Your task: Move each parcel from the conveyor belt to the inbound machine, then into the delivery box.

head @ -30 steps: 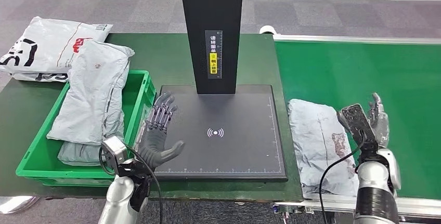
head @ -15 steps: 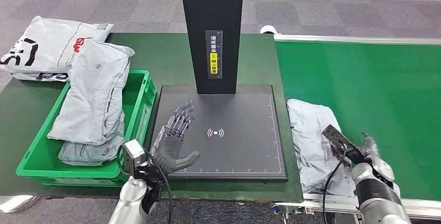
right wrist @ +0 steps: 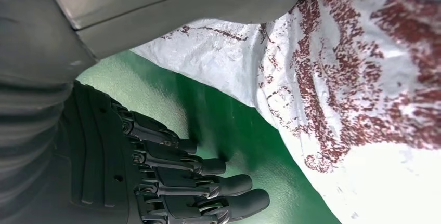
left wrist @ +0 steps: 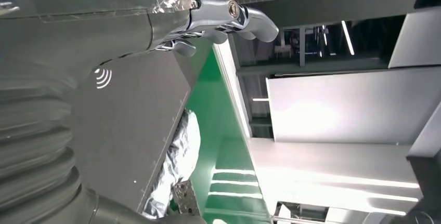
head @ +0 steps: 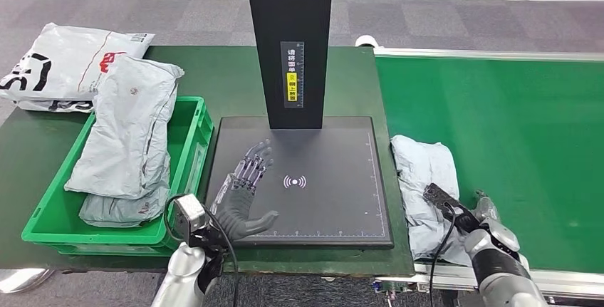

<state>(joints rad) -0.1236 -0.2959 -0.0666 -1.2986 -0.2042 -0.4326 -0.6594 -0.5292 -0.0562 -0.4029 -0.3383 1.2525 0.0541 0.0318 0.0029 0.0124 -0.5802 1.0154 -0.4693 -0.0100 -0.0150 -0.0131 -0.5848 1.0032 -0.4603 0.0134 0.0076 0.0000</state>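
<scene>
A crumpled grey-white parcel (head: 426, 182) with red speckles (right wrist: 364, 78) lies on the green conveyor belt (head: 513, 122), at its left edge. My right hand (head: 483, 220) is low at the parcel's near right side. In the right wrist view its thumb lies over the parcel's edge and its dark fingers (right wrist: 208, 182) stretch out flat over the belt, apart from the parcel. My left hand (head: 244, 187) hovers open, fingers spread, over the left part of the inbound machine's black pad (head: 335, 200). The pad (left wrist: 130, 109) and the parcel (left wrist: 182, 151) also appear beyond my left hand (left wrist: 78, 37).
The machine's black column (head: 288, 36) rises at the pad's far edge. The green delivery box (head: 50, 211) at the left holds grey parcels (head: 128, 129). Another white parcel (head: 64, 61) lies on the table behind it. The belt's metal rim (head: 563, 278) runs along its near side.
My right hand dropped lower and nearer, coming in at the parcel's right edge, and the parcel bunched up toward the left. My left hand slid rightward and slightly nearer over the pad.
</scene>
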